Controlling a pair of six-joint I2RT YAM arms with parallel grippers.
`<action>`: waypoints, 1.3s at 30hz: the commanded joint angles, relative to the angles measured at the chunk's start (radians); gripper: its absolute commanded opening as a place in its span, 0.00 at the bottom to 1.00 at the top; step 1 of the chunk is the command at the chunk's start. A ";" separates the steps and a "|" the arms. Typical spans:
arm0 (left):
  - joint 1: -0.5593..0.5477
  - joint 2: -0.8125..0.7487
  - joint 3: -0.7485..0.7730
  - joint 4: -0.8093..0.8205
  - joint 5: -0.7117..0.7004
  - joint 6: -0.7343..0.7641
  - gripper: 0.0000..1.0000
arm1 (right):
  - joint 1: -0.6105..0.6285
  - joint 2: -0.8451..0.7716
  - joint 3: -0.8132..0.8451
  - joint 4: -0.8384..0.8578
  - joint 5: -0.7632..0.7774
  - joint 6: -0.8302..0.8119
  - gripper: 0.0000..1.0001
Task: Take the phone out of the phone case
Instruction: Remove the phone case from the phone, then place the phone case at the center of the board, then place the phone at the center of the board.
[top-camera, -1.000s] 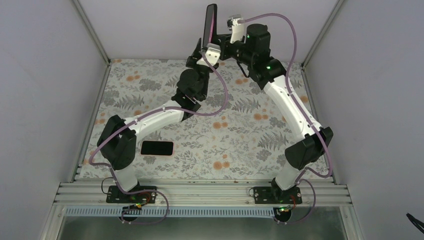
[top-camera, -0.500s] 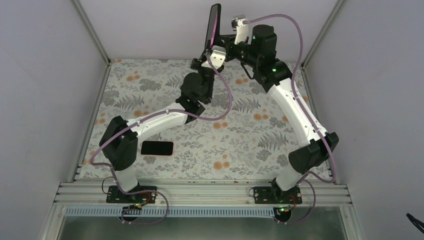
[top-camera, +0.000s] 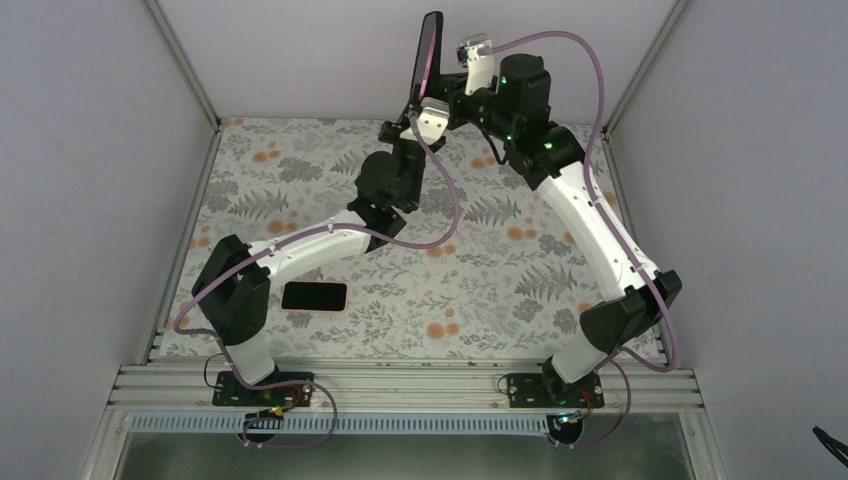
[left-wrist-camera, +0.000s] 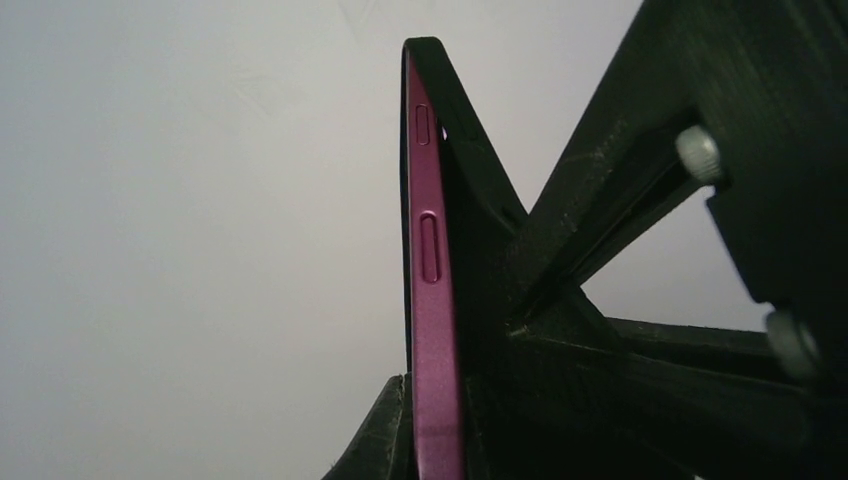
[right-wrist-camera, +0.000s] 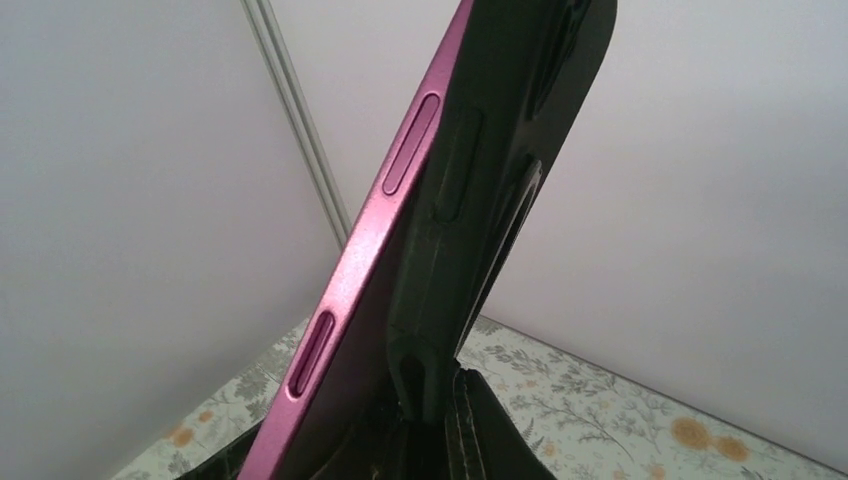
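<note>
A phone with a magenta edge (top-camera: 424, 62) stands upright in a black phone case (top-camera: 432, 40), held high near the back wall. In the left wrist view the magenta edge (left-wrist-camera: 430, 300) runs up between my left gripper's (left-wrist-camera: 435, 410) fingers (left-wrist-camera: 385, 445), with the black case (left-wrist-camera: 470, 210) behind it. My left gripper (top-camera: 414, 104) is shut on the phone's lower end. In the right wrist view the case (right-wrist-camera: 520, 120) is peeled off the phone's (right-wrist-camera: 365, 260) side. My right gripper (top-camera: 447, 86), also in its own view (right-wrist-camera: 480, 400), is shut on the case.
A second dark phone (top-camera: 314, 296) lies flat on the floral table cloth (top-camera: 470, 270) near the left arm's base. Grey walls close in the back and both sides, with metal corner posts (top-camera: 185, 65).
Both arms have shifted the held phone slightly right and up. The right wrist has tilted and the left forearm has shifted slightly right and toward the front.
</note>
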 joint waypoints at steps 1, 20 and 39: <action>0.033 -0.093 -0.065 -0.036 -0.068 0.082 0.02 | -0.030 -0.048 -0.026 0.000 0.318 -0.201 0.03; 0.117 -0.264 -0.425 0.119 -0.075 0.652 0.02 | -0.197 -0.095 -0.133 -0.159 0.085 -0.286 0.03; 0.304 -0.041 -0.778 0.369 -0.156 0.798 0.02 | -0.485 0.123 -0.457 -0.269 -0.472 -0.263 0.03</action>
